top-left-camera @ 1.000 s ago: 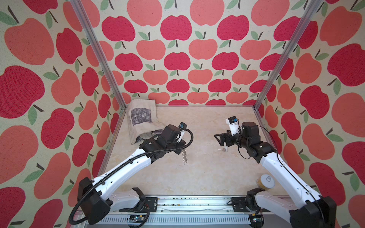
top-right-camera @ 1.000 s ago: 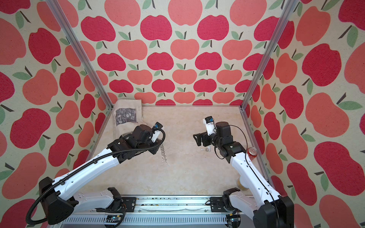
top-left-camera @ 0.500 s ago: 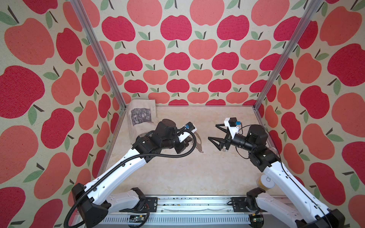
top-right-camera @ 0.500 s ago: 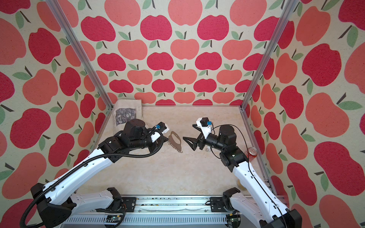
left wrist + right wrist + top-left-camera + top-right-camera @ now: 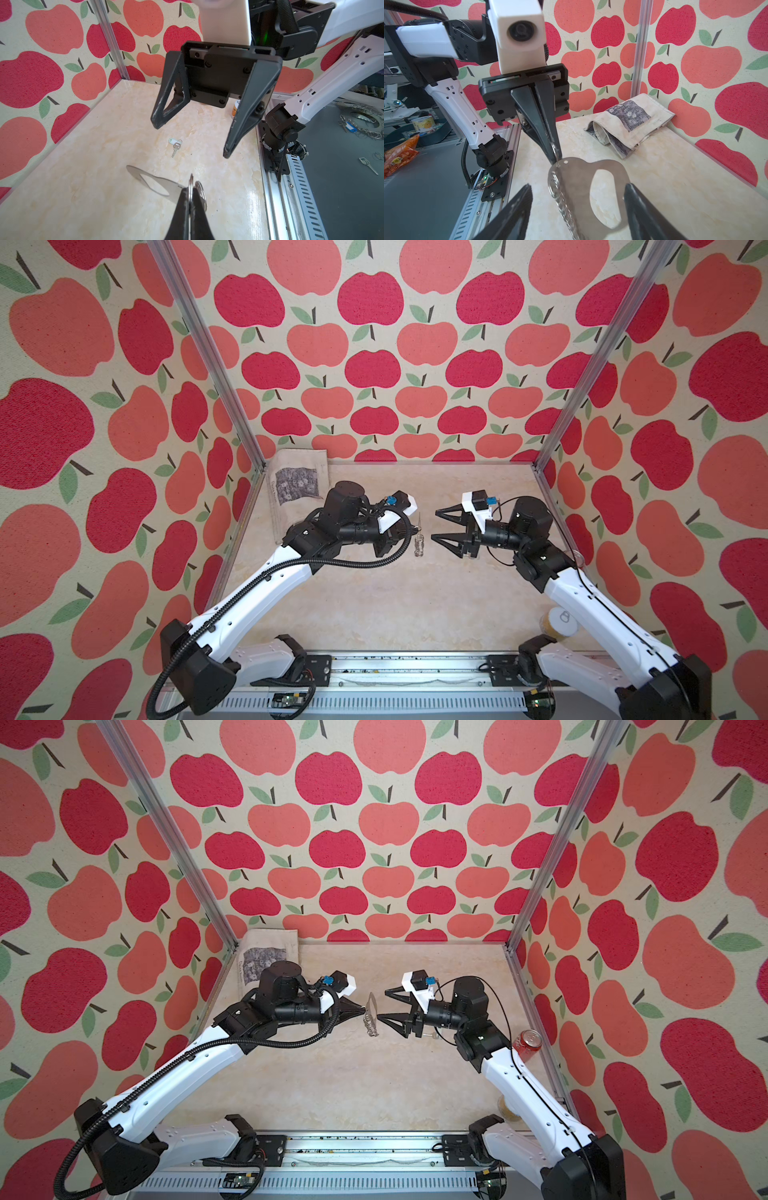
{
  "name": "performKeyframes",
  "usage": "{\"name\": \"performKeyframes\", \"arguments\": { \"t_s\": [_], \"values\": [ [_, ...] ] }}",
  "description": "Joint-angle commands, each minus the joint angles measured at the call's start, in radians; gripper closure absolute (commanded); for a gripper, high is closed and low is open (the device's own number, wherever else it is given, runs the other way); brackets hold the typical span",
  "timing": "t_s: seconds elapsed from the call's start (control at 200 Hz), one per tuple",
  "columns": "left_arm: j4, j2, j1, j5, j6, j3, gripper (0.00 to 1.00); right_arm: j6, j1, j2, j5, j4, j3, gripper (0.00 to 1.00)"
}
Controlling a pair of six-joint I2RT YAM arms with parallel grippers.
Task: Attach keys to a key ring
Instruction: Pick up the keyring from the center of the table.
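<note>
Clamps key ring (image 5: 576,182) in left gripper (image 5: 189,192); holds right gripper (image 5: 434,524) jaws apart either side. Leaves key (image 5: 175,148) flat on table (image 5: 83,187). Cannot read orange bag (image 5: 399,155) writing.

Folded cloth (image 5: 299,485) — 1 red can (image 5: 528,1044)

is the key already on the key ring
No, the key lies on the table, apart from the key ring.

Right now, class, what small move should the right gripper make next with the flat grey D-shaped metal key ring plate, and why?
Probably close the right gripper on the flat grey D-shaped metal key ring plate: its open jaws straddle the plate, which the shut left gripper pinches only at one corner, so it likely needs steadying.
</note>
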Motion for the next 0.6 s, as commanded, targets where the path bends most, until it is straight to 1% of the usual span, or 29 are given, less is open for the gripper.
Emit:
{"name": "performKeyframes", "arguments": {
  "t_s": [0.0, 0.085, 0.155, 0.25, 0.315, 0.435, 0.59],
  "values": [
    [0.092, 0.007, 0.007, 0.083, 0.008, -0.01, 1.0, 0.02, 0.016, 0.011, -0.044, 0.059, 0.041, 0.36],
    [0.11, 0.009, 0.012, 0.095, 0.001, -0.013, 1.0, 0.041, 0.02, 0.021, -0.058, 0.095, 0.042, 0.42],
    [0.126, 0.007, 0.016, 0.104, -0.002, -0.018, 1.0, 0.035, 0.026, 0.028, -0.056, 0.084, 0.051, 0.47],
    [0.133, 0.003, 0.018, 0.115, -0.002, -0.022, 1.0, 0.032, 0.032, 0.036, -0.05, 0.081, 0.057, 0.5],
    [0.134, -0.001, 0.019, 0.117, 0.001, -0.026, 1.0, 0.029, 0.042, 0.039, -0.049, 0.079, 0.066, 0.54],
    [0.153, -0.021, 0.019, 0.117, 0.008, -0.048, 1.0, -0.01, 0.073, 0.045, -0.036, 0.03, 0.092, 0.62],
    [0.19, -0.062, 0.019, 0.127, 0.027, -0.088, 1.0, -0.067, 0.115, 0.034, -0.009, -0.047, 0.11, 0.64]
  ]
}}
